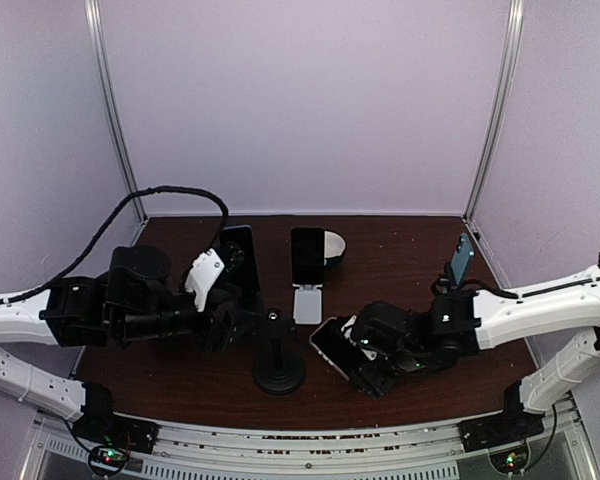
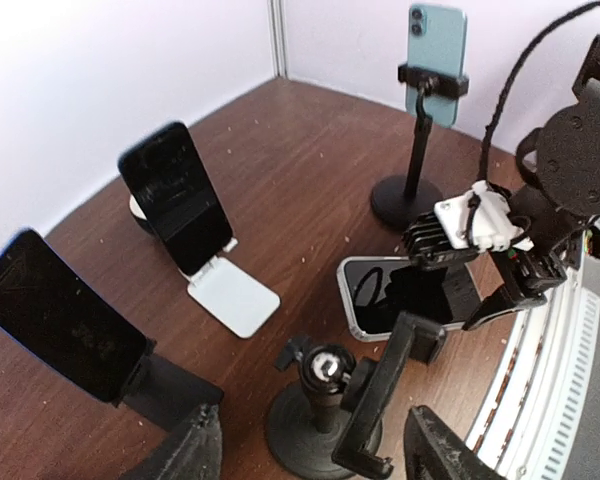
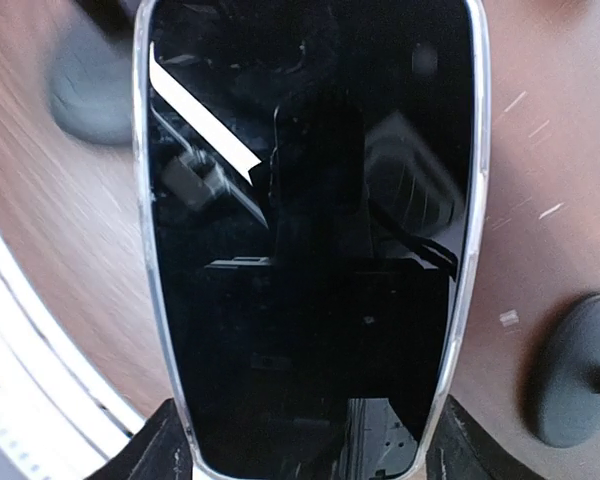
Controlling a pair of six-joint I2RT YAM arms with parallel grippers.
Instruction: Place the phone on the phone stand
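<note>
- Far left, a dark phone (image 1: pixel 236 256) leans on a black wedge stand (image 2: pixel 165 385) near the back of the brown worktop (image 1: pixel 400 250).
- The left arm (image 1: pixel 40 315) reaches in low from the left edge, lying almost level over the worktop. A black cable (image 1: pixel 180 190) loops up behind it.
- The left pincer (image 2: pixel 312 415) is released. Its fingers (image 2: pixel 192 450) stand wide apart on either side of the clamp stand (image 1: pixel 278 378), and I see no squeeze on it.
- That clamp stand is a black post on a round base near the front edge, with its clip tilted towards the right.
- Behind it, in the middle, another black phone (image 1: pixel 308 258) is propped on a white folding stand (image 1: pixel 307 303). A white round thing (image 1: pixel 336 243) sits just behind that.
- Just right of the clamp stand is the phone (image 1: pixel 328 348), silver-edged with its screen up. It is low over the worktop and tilted; whether it touches the wood I cannot tell.
- The right pincer (image 3: pixel 310 445) is grasping the phone by its long edges at one end, with a finger (image 3: pixel 165 450) against each side.
- The right arm (image 1: pixel 540 305) comes in from the right edge, sloping down and bent at the wrist.
- Far right, a teal phone (image 1: pixel 462 258) stands clamped upright on a tall pole stand (image 2: pixel 417 150), close behind the right arm.
</note>
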